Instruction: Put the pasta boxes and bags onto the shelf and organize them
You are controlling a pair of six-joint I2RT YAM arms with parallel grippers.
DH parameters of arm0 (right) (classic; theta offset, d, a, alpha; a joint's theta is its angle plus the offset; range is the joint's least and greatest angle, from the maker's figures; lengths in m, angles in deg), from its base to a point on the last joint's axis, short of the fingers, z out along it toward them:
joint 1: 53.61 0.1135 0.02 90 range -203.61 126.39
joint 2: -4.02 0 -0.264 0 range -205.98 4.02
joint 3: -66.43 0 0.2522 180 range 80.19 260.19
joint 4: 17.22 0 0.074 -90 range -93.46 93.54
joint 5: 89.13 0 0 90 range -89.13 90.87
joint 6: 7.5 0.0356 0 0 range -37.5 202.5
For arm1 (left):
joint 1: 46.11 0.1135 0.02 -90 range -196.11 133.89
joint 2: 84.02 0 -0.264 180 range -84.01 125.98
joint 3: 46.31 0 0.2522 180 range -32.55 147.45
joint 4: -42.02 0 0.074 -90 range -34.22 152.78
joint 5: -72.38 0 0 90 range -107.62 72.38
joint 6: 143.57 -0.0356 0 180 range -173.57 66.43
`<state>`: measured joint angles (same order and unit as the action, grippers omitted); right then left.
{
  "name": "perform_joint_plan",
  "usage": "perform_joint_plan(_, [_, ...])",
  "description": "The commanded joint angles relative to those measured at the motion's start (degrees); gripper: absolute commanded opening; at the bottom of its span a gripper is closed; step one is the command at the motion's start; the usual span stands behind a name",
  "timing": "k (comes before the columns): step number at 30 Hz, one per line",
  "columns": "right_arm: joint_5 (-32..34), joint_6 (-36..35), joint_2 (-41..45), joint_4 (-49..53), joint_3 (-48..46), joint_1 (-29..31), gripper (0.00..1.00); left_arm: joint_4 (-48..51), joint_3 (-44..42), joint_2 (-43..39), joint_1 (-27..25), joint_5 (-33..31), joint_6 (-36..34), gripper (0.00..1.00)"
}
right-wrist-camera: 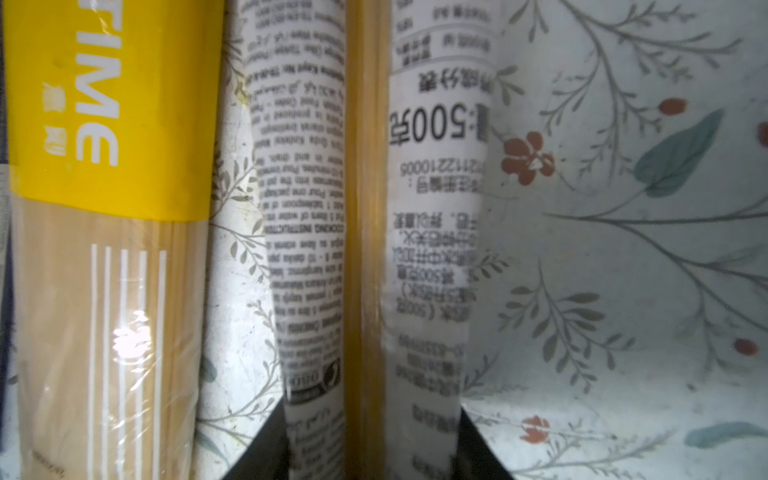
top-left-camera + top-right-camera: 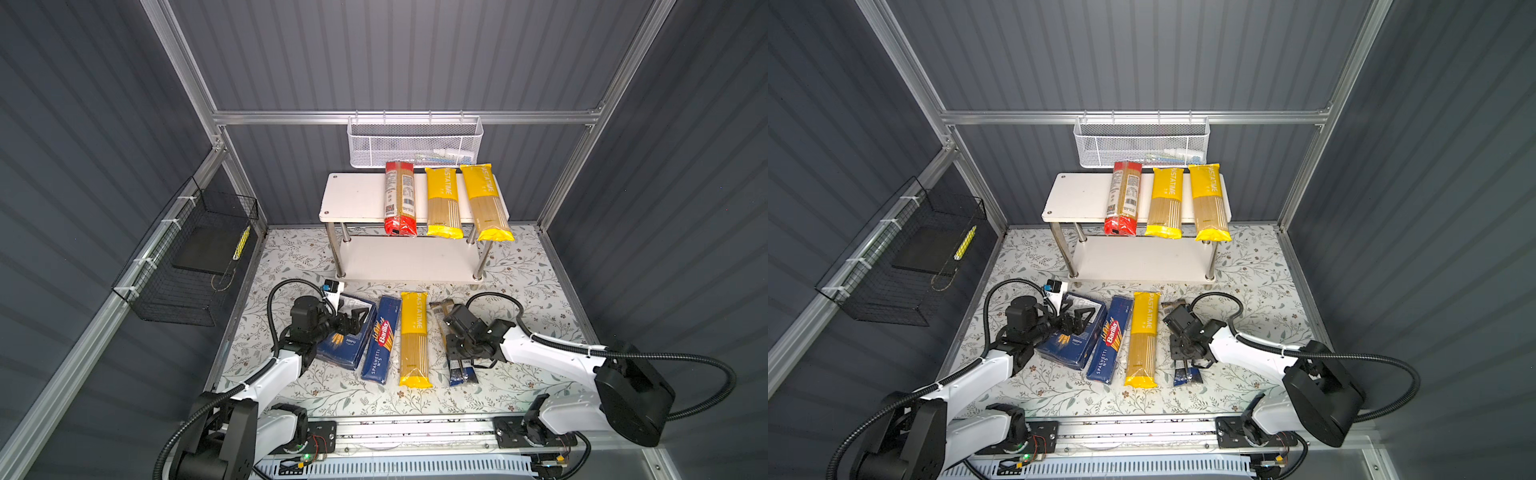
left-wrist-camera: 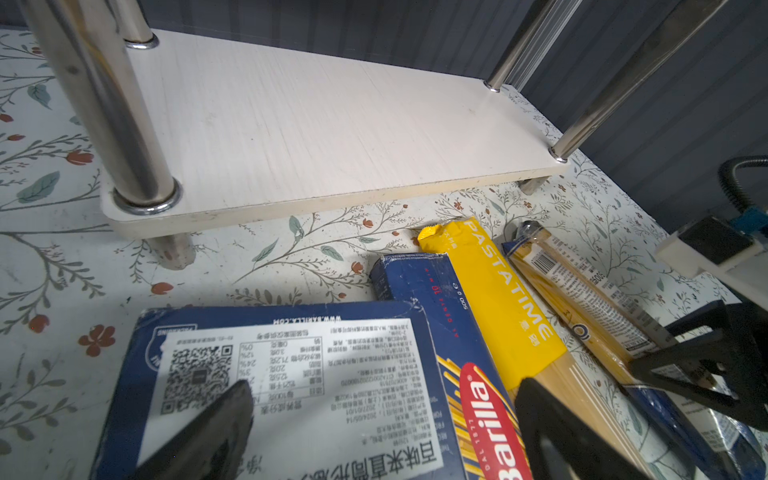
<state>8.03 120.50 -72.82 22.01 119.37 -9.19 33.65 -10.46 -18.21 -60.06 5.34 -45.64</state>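
Right gripper has a finger pressed on each side of the clear pasta bag with the white label, pinching it about mid-length, and the wrapper humps up a bit between them. In both top views that bag lies on the floral mat, long axis running roughly 12 to 6.

The rest of the row goes off toward 9 o'clock from it. First comes the yellow PASTATIME bag just beside it, then the slim SPAGHETTI box, then the wide Barilla box. The slim box lies flat beside the wide one.

Left gripper sits over the wide box's label with its fingers spread well apart, nothing between them. The tips don't touch the cardboard.

The shelf is at the mat's 12 o'clock end. The 3 o'clock half of its top board carries the red-ended bag, the middle yellow bag and the outer yellow bag. They lie side by side, with their near ends hanging over the 6 o'clock edge.
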Motion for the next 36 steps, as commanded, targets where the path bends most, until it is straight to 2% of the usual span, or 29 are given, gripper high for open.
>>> perform_joint_plan(1, [0.75,0.85,3.49,-0.46,0.72,0.38,0.40,0.60,1.12,-0.35,-0.19,-0.13,-0.80,0.99])
perform_joint_plan(12, [-2.54,0.15,14.24,-2.89,0.21,0.58,0.28,0.74,1.21,-0.32,-0.19,-0.25,-0.80,0.99])
perform_joint_plan(17, [-3.63,0.04,17.89,-6.41,-0.52,0.66,0.26,0.70,1.12,-0.50,-0.19,-0.42,-0.68,0.99])
perform_joint_plan(36, [-6.04,-5.81,13.62,-6.74,15.60,7.24,0.25,0.77,1.32,-0.23,-0.19,-0.45,-0.68,0.99])
